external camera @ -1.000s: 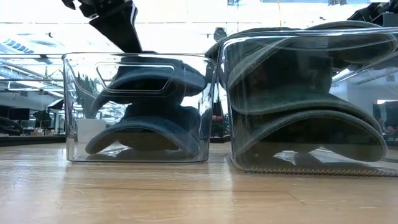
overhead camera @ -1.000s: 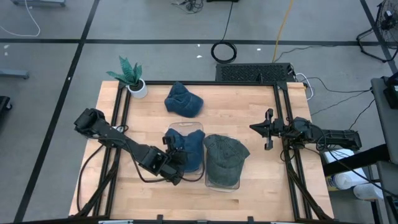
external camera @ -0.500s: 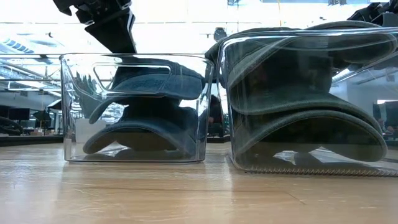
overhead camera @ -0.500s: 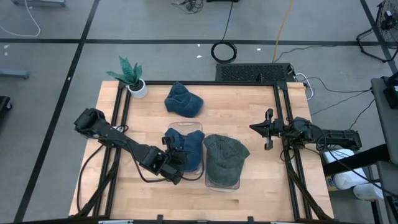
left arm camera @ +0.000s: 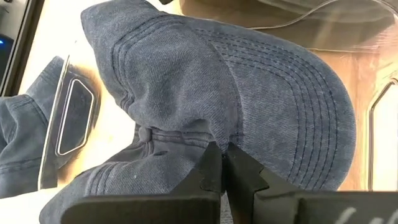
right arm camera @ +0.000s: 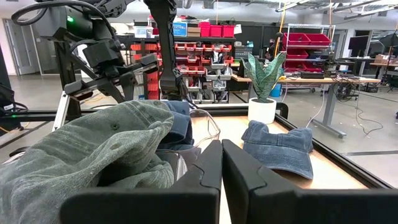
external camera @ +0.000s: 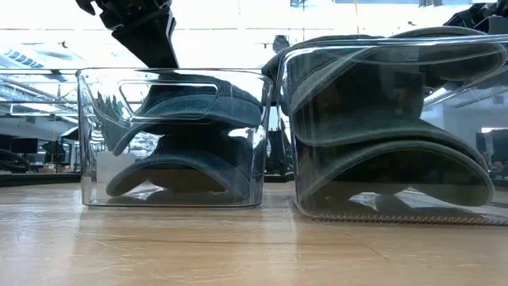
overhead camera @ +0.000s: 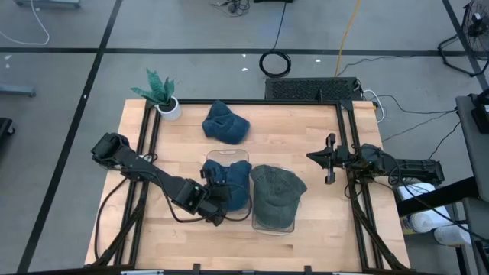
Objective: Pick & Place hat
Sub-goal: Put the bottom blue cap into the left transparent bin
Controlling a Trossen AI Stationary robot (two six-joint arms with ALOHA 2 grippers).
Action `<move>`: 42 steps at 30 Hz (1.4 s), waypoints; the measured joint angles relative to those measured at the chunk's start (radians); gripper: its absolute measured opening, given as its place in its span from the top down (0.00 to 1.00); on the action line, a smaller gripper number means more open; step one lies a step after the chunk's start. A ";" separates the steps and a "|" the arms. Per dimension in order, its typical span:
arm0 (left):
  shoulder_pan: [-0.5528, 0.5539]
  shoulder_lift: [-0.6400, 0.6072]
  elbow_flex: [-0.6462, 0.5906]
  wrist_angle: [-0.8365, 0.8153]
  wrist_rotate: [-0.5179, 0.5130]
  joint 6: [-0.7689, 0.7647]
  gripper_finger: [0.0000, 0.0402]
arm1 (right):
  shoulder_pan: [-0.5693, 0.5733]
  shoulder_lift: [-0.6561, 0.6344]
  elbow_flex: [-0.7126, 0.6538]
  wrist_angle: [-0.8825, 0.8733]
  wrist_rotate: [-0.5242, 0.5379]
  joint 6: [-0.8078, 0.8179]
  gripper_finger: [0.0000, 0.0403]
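Centrally on the desk (overhead camera: 306,137): two clear plastic bins side by side, touching or nearly so. Left bin (external camera: 171,139) filled with a blue denim cap (left arm camera: 249,106); right bin (external camera: 397,131) stuffed with a grey-green cap (overhead camera: 276,192) bulging above the rim. Left gripper (left arm camera: 224,163) pinched tight on a fold of the blue denim cap, over the middle of the left bin. Second blue denim cap (overhead camera: 225,124) lying loose nearer the far edge, well apart from both bins. Small potted plant (overhead camera: 162,95) in a white pot at the far left corner. Right gripper (right arm camera: 221,163) idle over the desk's right edge, fingers pressed together on nothing, pointed toward the bins.
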 joint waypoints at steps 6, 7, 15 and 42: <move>0.003 0.008 0.000 0.001 0.021 0.013 0.99 | 0.000 0.000 0.000 0.000 0.000 0.000 1.00; 0.006 0.013 0.000 0.000 0.027 0.013 0.99 | 0.000 0.000 0.000 0.000 0.000 0.000 1.00; 0.037 0.097 0.000 0.005 0.104 0.054 0.99 | 0.000 0.000 0.000 0.000 0.000 0.000 1.00; 0.051 0.122 0.032 0.026 0.172 0.035 0.80 | 0.000 0.000 0.000 0.000 0.000 0.000 1.00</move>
